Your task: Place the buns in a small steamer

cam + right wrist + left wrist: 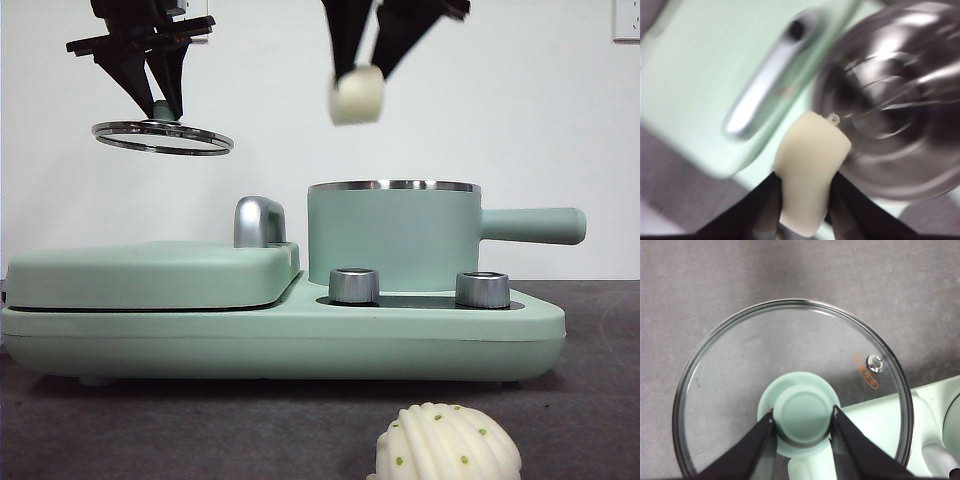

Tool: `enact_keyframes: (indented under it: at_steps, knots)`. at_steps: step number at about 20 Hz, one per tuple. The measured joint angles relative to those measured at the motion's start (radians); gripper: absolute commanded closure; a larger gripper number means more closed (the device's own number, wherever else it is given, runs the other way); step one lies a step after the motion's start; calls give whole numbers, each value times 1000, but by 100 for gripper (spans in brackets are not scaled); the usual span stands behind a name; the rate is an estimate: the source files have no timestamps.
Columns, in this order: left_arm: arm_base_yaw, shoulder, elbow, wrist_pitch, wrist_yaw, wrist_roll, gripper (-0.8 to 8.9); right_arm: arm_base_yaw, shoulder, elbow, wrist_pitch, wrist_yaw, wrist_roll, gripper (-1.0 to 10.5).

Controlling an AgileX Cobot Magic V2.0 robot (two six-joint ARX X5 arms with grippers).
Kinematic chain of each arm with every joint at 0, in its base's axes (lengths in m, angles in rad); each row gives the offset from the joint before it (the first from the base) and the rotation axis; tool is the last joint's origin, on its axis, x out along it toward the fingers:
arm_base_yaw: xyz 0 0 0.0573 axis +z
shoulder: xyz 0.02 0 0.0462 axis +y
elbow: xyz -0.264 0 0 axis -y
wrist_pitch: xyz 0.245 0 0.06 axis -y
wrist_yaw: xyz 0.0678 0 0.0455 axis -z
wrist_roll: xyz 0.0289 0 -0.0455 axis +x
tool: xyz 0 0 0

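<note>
Pleated bun (447, 444): nearest to us, on the dark table (580, 420) in front of the cooker, just right of centre; dome-shaped, ribbed, with small green specks. We see only its upper part, since the picture's lower edge cuts it off. Nothing touches it.

Cooker base (280, 340): we see a long mint-green body behind the bun, with two steel knobs (354, 285) on its right half.

Griddle (150, 275): flat, hinged, on the left half of the base, lid down; its chrome handle (259, 221) stands at the right edge.

Steamer (394, 236): mint-green pot with a steel rim, seated on the right half of the base behind the knobs, its straight handle pointing right. It stands uncovered; in the right wrist view we look into its shiny, blurred interior (895, 100).

Right gripper (357, 82): in the air above the steamer, over its left rim. We see its jaws closed on the smooth bun (357, 95), pinching the sides; the bun hangs well clear of the rim. In the right wrist view the bun (810, 175) sits between the jaws beside the pot's edge.

Left gripper (160, 105): high at the left, above the griddle. We see its jaws clamped on the green knob (804, 412) of the glass lid (162, 137), which hangs slightly tilted in the air, well apart from the steamer.
</note>
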Motion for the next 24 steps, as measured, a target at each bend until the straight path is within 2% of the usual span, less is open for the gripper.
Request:
enact_keyframes:
  at_steps: [2, 5, 8, 14, 17, 21, 24]
  knots:
    - [0, 0, 0, 0, 0, 0, 807, -61, 76, 72, 0, -2, -22, 814]
    - [0, 0, 0, 1, 2, -2, 807, -109, 157, 97, 0, -48, -47, 814]
    - [0, 0, 0, 6, 36, -4, 807, -125, 216, 98, 1, -76, -58, 813]
    - [0, 0, 0, 6, 47, -4, 807, -124, 259, 98, 13, -80, -83, 797]
    - [0, 0, 0, 6, 47, -4, 807, -126, 293, 98, 21, -83, -84, 753]
    - [0, 0, 0, 7, 47, -4, 807, -133, 301, 98, 35, -100, -99, 596]
    - [0, 0, 0, 7, 47, -4, 807, -138, 301, 98, 67, -100, -102, 581]
